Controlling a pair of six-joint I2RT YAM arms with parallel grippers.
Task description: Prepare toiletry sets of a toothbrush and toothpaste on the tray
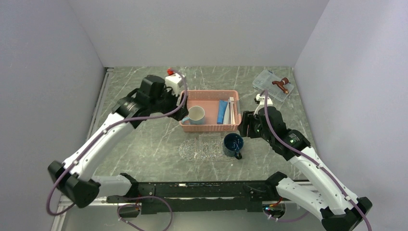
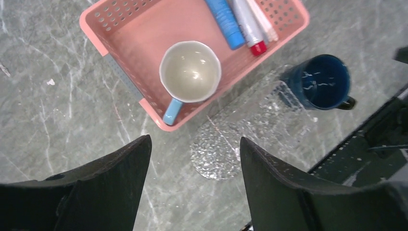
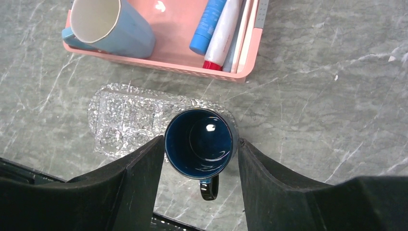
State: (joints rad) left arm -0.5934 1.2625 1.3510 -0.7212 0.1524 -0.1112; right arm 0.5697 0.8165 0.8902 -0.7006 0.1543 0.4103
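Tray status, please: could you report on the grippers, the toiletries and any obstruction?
Left gripper open, empty. Right gripper open over dark blue mug on tray's end. Toothpaste, toothbrush in pink basket; none on tray.

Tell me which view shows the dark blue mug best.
Right wrist: the dark blue mug sits large and central, interior and handle visible. Left wrist shows it whole but off-centre; top external shows it small.
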